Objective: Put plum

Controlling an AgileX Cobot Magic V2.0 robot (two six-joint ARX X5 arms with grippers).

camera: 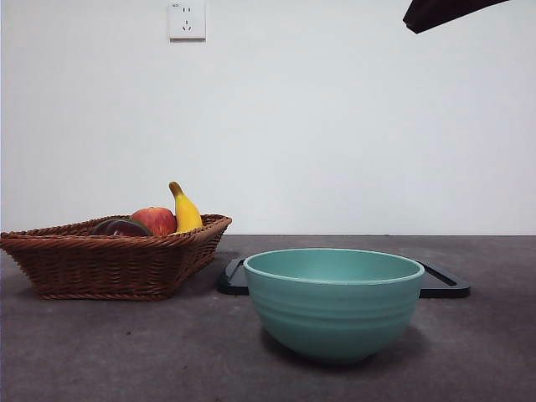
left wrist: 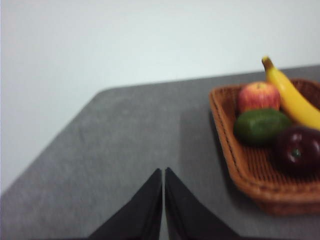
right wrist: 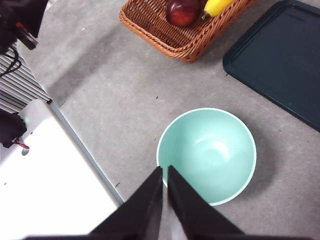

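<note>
Plum (left wrist: 296, 150) lies in the wicker basket (left wrist: 250, 172) beyond and beside the left gripper (left wrist: 163, 172), whose jaws are closed, empty; right gripper (right wrist: 165, 170), likewise closed and empty, hovers above the teal bowl (right wrist: 210, 155)

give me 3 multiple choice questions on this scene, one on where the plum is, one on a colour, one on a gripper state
1. Where is the plum?
A. in the bowl
B. in the wicker basket
C. on the tray

2. What colour is the bowl?
A. teal
B. red
C. white

3. How is the left gripper?
A. shut on the plum
B. wide open
C. shut, holding nothing

Answers:
1 B: it lies in the basket beside the green fruit, apple and banana.
2 A: front and right wrist views show teal.
3 C: its jaws meet over bare table.
</note>
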